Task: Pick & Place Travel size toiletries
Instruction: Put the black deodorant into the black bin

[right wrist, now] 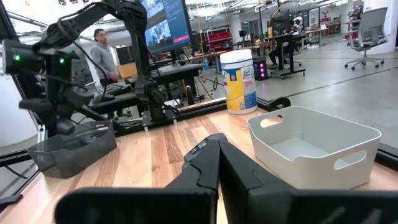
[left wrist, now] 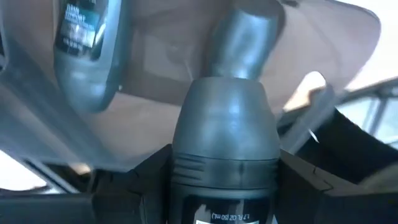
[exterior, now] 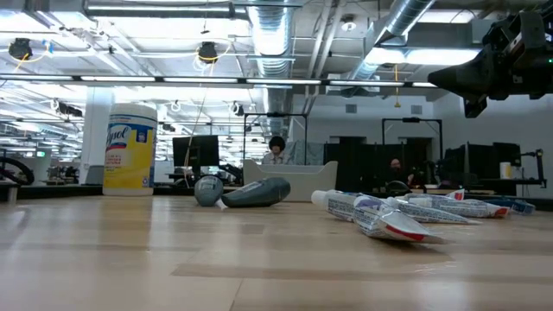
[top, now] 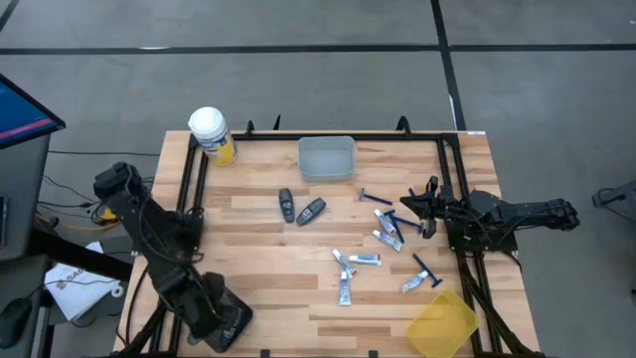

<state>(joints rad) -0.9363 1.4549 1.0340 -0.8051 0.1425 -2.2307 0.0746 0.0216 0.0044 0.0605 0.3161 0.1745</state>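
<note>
L gripper (left wrist: 224, 180) is seen at the table's near-left corner, pinching a dark grey deodorant stick (left wrist: 224, 124) between its fingers, over a clear grey bin (right wrist: 68, 149). Two other sticks are seen inside that bin. Two more sticks (top: 298, 208) are left lying mid-table.

R gripper (top: 407, 206) is held above the table at the right side, fingers pressed together, nothing gripped. Below and near it, white tubes (top: 388, 235) and blue razors (top: 376, 197) are scattered. A white bin (top: 326, 156) is placed at the far edge, a yellow bin (top: 442, 323) at the near-right corner, and a wipes canister (top: 212, 134) far left.
</note>
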